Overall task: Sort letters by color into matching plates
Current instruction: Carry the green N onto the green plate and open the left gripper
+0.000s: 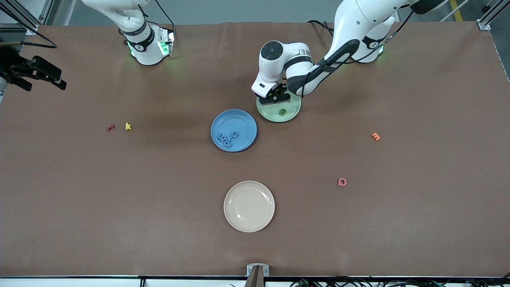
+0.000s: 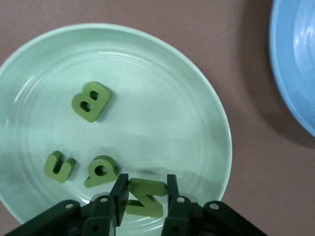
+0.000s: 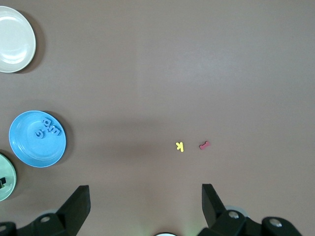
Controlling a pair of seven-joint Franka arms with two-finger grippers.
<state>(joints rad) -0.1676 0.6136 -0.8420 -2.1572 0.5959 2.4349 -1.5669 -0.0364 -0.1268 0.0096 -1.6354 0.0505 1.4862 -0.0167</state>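
green plate (image 2: 197,98): four green letters (image 2: 91,101) (one between left gripper (image 2: 144,192) fingers, grip uncertain) | blue plate (image 1: 245,119): blue letters (image 1: 228,138) | right gripper (image 3: 145,204) spread, waiting, table's end

Lighting even, bright, from overhead; soft shadows lie on the brown tabletop (image 1: 159,199) beside the blue plate (image 1: 234,130) and cream plate (image 1: 249,206); faint sheen on the pale green plate (image 2: 147,98); left wrist view slightly soft near the claw (image 2: 144,191); no strong glare.
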